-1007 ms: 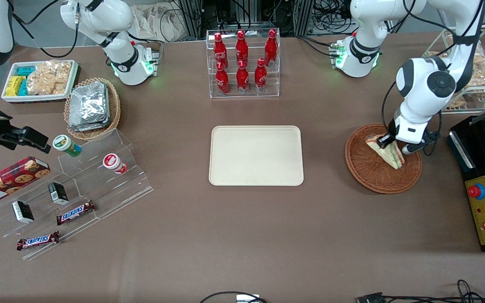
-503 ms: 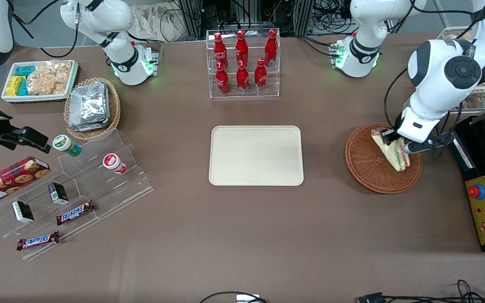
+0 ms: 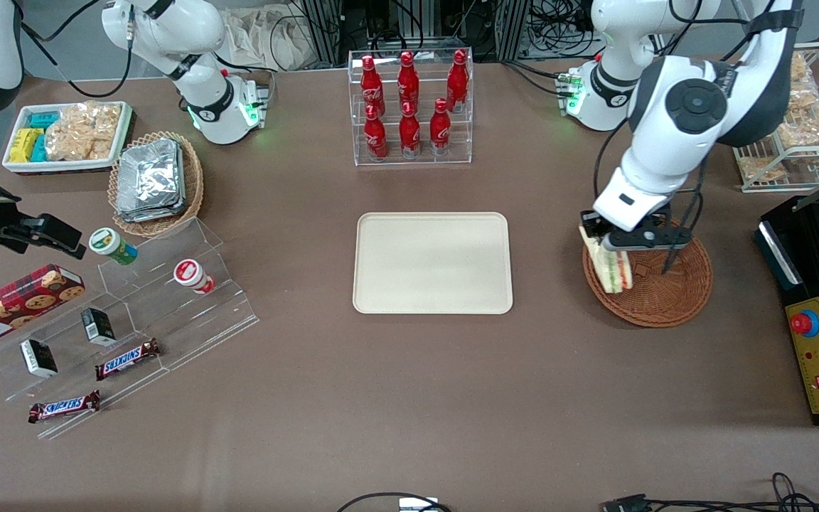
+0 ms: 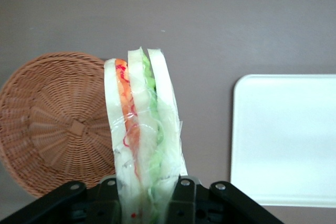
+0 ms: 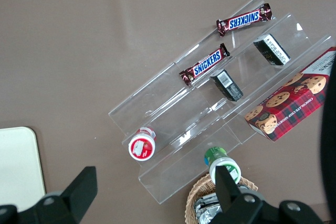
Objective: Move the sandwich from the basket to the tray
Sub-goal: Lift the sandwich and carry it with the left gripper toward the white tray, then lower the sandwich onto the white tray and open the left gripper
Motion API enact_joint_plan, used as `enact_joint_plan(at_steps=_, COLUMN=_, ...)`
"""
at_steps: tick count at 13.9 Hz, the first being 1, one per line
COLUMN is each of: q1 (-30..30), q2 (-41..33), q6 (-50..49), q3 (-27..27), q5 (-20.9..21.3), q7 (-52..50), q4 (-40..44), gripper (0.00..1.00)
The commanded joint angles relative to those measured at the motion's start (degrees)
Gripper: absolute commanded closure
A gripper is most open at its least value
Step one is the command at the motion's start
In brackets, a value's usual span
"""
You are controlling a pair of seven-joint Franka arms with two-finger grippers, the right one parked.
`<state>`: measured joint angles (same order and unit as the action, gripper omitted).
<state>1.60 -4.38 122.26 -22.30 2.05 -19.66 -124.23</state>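
The black two-finger tool (image 4: 149, 203) hides the base of the clear-wrapped triangular sandwich (image 4: 142, 129). In the wrist view, the picture's edge cuts off the flat cream-beige rectangular plastic tray (image 4: 286, 140).

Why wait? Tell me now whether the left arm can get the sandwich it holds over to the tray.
Probably yes. The gripper is shut on the sandwich, lifted above the basket rim, and only bare table lies between it and the tray.

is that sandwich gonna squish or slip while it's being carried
Probably soft: the sandwich is pale bread layers pinched at one end by the pincer. Its clear wrap looks smooth, so it could slip. It hangs over the basket rim, so it may sag.
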Motion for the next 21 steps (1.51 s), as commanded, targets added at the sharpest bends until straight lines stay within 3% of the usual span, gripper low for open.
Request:
enact_joint_plan(at_steps=1, q1=0.1, q2=3.1, q6=-1.1, q3=-3.1, q5=0.3, q7=1.1, q4=3.1, gripper=0.75)
enact_joint_plan(at_steps=12, q1=-0.1, q2=13.7, q6=8.8, q3=-14.7, q5=1.7, q7=-2.7, q4=3.1, gripper=0.74)
enact_joint_plan(at_steps=18, q1=-0.2, q2=24.8, q6=13.2, q3=-18.2, q5=16.8, q7=-16.1, q4=3.1, gripper=0.75)
enact_joint_plan(at_steps=21, q1=-4.0, q2=28.6, q6=15.2, q3=-17.6, q5=21.0, q7=-22.5, q4=3.1, gripper=0.75)
